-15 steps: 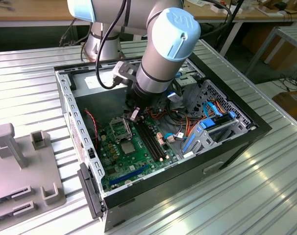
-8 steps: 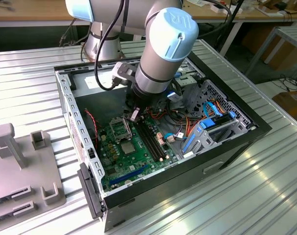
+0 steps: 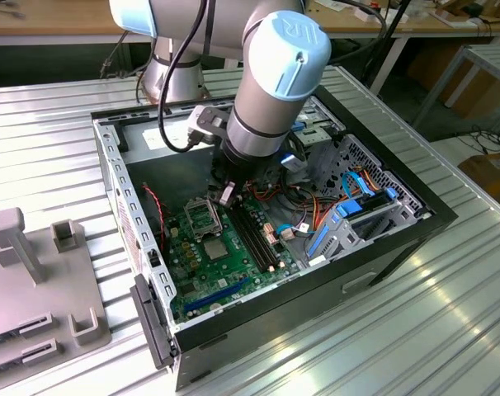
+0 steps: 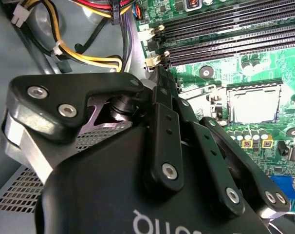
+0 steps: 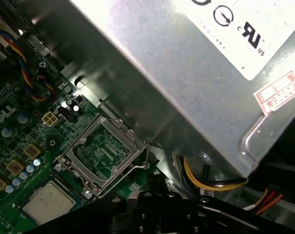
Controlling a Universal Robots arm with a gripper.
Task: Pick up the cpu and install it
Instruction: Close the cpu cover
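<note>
Open computer case [image 3: 398, 239] lies on the ribbed metal bench [image 3: 52, 132]; arm reaches down inside, tool [image 3: 226, 195] hanging over the motherboard [image 3: 202, 266] between the socket [image 3: 200, 219] and the memory slots [image 3: 254, 235]. Tool opening: closed. The cpu [image 5: 48, 201] lies flat on the board just beside the open, empty socket frame [image 5: 102, 153]. Power supply [image 5: 186, 73] wall crowds one side; cables [image 3: 316, 216] the other.

Silver-grey cpu [image 5: 47, 201], green motherboard [image 5: 21, 146]
</note>
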